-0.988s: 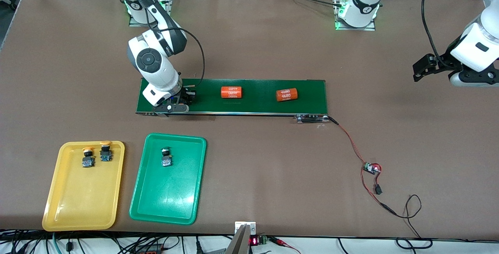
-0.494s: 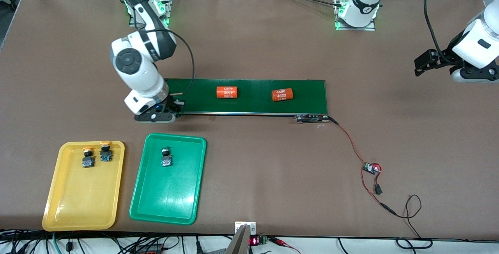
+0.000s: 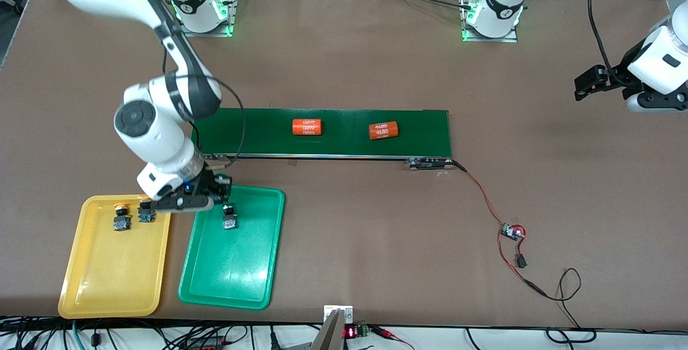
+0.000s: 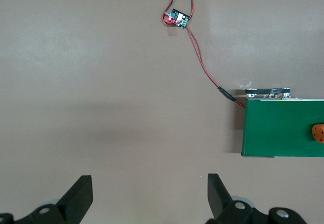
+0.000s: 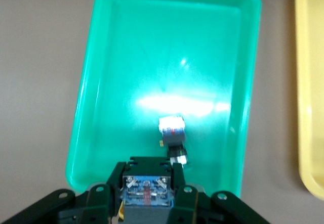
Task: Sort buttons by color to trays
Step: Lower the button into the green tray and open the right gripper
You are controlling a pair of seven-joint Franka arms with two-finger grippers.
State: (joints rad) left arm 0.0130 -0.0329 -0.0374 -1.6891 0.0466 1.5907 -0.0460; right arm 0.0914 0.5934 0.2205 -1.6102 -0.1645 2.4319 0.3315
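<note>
From the high camera across the table, the right gripper hangs over the edge of the green tray nearest the conveyor belt, its fingers clamped on a button that is mostly hidden under the hand in this view. A second green-capped button lies in the green tray just below that hand, its long axis running toward the belt, cap end pointing at the belt and blocky body toward the camera. In the yellow tray, which sits beside the green one toward the right arm's end of the table, two yellow-capped buttons lie side by side near the belt-side edge, aligned the same way with caps toward the belt. Two orange cylinders rest on the belt, well apart. The left gripper waits in the air over bare table at the left arm's end. The left wrist view shows that gripper's fingers spread wide with nothing between them, above the table, with the belt's end and a small circuit board on red wires in sight. The right wrist view looks down into the green tray, where the held button sits pinched between the fingers, its blue terminal end facing the camera, and the lying button is close by on the tray floor.
</note>
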